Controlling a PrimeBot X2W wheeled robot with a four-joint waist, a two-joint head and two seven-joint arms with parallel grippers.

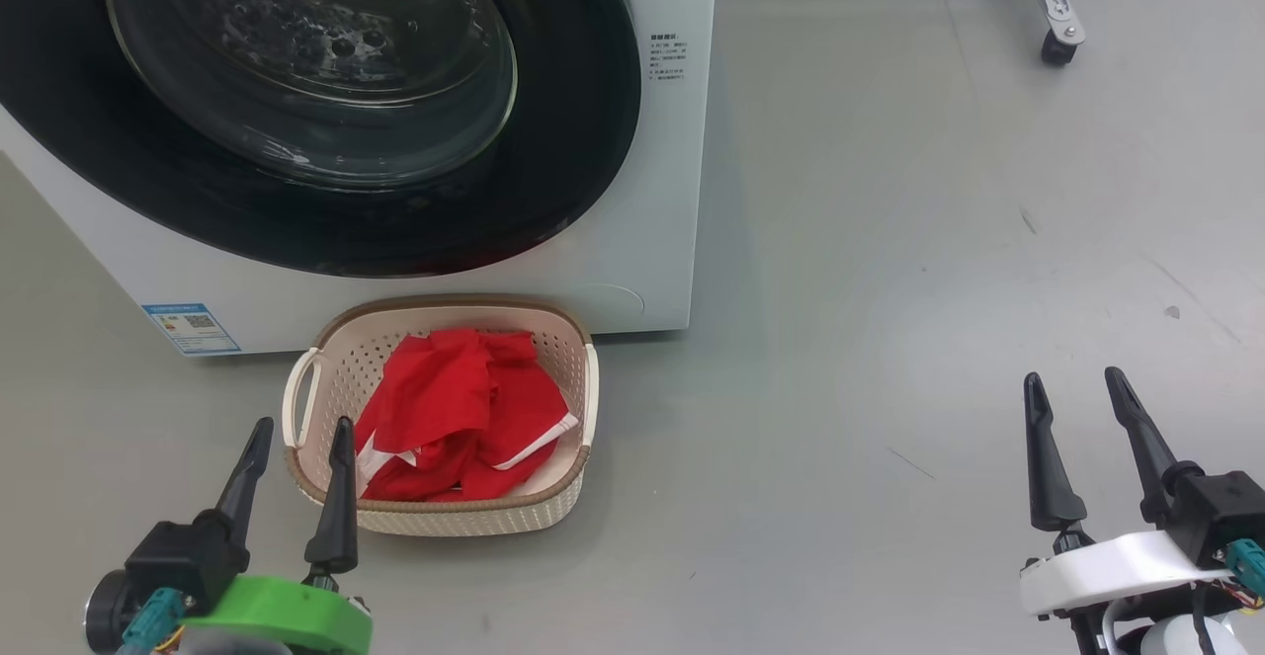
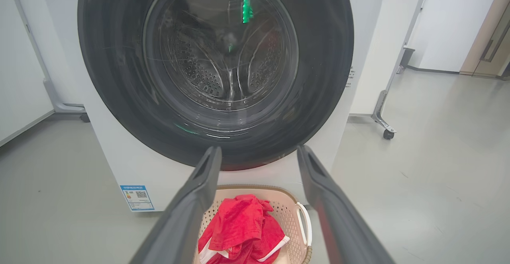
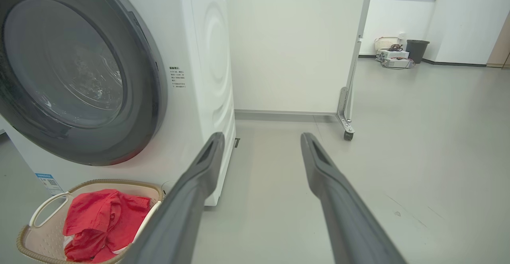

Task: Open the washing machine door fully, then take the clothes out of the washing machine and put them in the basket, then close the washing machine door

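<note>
Head cam looks steeply down, close on washing machine [image 1: 654, 191] front and basket [image 1: 447, 302]; left wrist cam faces the washing machine door [image 2: 318, 57] square-on, right wrist obliquely; all three share the basket.

One washing machine [image 1: 664, 191], one door [image 1: 578, 131], one basket [image 1: 450, 303], one clothes heap [image 1: 445, 408]

The washing machine [image 1: 652, 240] is finished in white, and a small blue sticker [image 1: 191, 328] is noted low on its front. The washing machine door [image 1: 573, 141] is rimmed in wide black around clear glass, through which a dimpled steel drum [image 2: 199, 73] is seen. The basket [image 1: 474, 519] is cream, perforated throughout and edged in a brown woven-look rim. The clothes [image 1: 445, 408] are bright red with white trim. The floor [image 1: 889, 339] is plain grey. Dark fingers are recorded on the left pincer [image 1: 304, 423], above a green mount, and on the right pincer [image 1: 1073, 375], above a white mount.
</note>
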